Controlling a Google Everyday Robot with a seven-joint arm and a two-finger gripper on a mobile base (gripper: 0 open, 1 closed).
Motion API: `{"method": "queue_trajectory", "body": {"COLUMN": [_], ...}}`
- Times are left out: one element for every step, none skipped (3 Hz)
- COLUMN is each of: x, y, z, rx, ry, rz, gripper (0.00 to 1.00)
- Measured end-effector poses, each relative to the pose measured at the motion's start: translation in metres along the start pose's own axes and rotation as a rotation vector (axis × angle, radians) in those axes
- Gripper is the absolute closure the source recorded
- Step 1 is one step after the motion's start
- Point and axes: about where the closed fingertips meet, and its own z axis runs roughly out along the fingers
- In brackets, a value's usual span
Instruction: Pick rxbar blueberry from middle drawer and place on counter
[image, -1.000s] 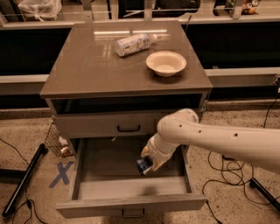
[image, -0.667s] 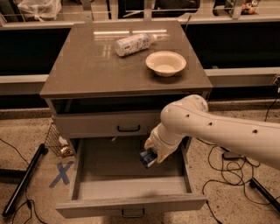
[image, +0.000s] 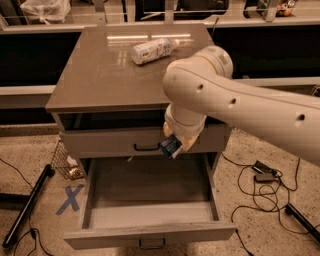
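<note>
The end effector (image: 174, 142) is closed on the rxbar blueberry (image: 169, 147). The bar hangs above the open middle drawer (image: 150, 187), just before the upper drawer front (image: 110, 142). The counter (image: 100, 80) lies higher and further back, so the next move probably goes up and backward.

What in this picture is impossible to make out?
All in the camera view:
1. Lettering on the rxbar blueberry: too small, and partly covered by the gripper holding it above the middle drawer.
2. The right side of the counter: hidden behind the arm.
3. The robot's base: the arm runs off the right edge.
4. The label on the bottle: too blurred to read.
</note>
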Motion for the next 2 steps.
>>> {"method": "queue_trajectory", "body": {"x": [0.020, 0.033], "y": [-0.030, -0.075], "z": [-0.044, -0.086], "rx": [-0.020, 0.007], "ry": [0.052, 0.010], "rz": [-0.045, -0.118], "gripper": [1.00, 1.00]}}
